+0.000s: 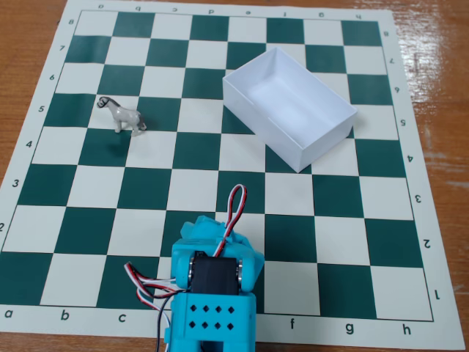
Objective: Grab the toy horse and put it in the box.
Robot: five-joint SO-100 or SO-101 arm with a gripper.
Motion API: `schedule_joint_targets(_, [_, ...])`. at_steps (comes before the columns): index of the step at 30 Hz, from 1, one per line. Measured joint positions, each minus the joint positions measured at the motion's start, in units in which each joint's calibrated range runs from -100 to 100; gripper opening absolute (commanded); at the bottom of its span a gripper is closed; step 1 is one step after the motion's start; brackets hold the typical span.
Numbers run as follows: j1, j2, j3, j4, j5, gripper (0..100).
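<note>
- None of the task looks done yet, judging from how things lie in the fixed view.
- Nearest the camera, the turquoise arm [212,290] sits folded at the bottom edge of the chessboard mat [366,220], its red, white and black wires [150,286] looping out at the side. The pincer itself is not visible, so I cannot tell whether it is released or clenched.
- Further up and to the left, the toy horse [122,114] stands upright on the mat, on the squares of row 5, well apart from the arm and untouched.
- Further right, the box [289,106] rests at an angle on the mat, empty, well apart from the horse.
- Left to do: reach to the horse, grasp it, carry it rightward, drop it into the box.
</note>
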Motion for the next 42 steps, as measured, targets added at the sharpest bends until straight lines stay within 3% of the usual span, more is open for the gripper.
schedule_joint_targets(42, [0.8, -0.2, -0.8, 1.1, -0.1, 29])
